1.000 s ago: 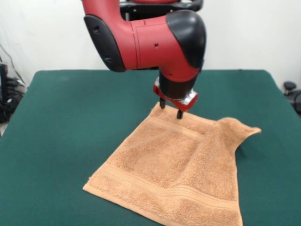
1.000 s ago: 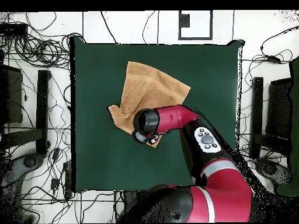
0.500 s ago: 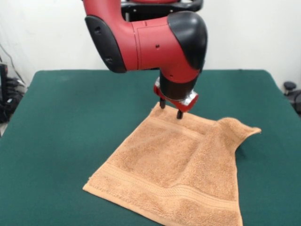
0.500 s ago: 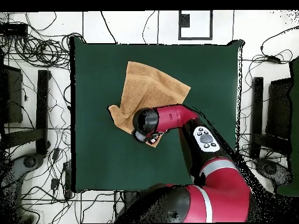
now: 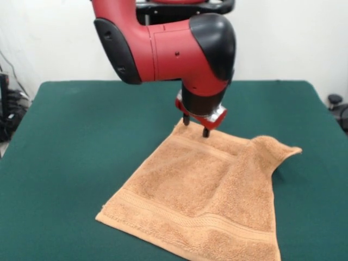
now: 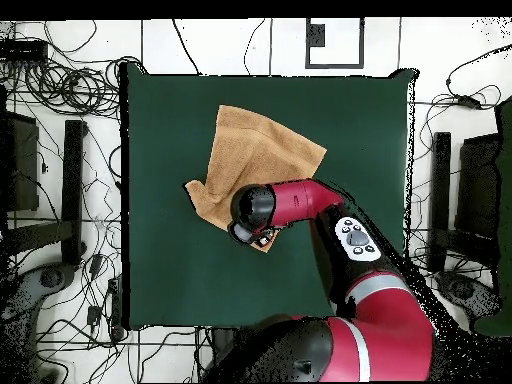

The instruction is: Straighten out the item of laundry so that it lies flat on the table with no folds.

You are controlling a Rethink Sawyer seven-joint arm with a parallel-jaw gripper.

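Observation:
The item of laundry, an orange-tan terry towel, lies spread on the green table as a diamond, with a band stripe along its near edge. Its right corner is bunched and folded up. My gripper hangs open just above the towel's far corner, fingers apart with nothing between them. In the overhead view the towel shows above the arm's wrist, which covers the corner and most of the gripper. The folded part sticks out to the left.
Bare green cloth surrounds the towel on all sides. Cables and stands lie on the floor beyond the table's edges. The red arm crosses the table's lower right part.
The arm has shifted slightly left in the front view. The gripper stays open above the same towel corner, and the towel has not moved.

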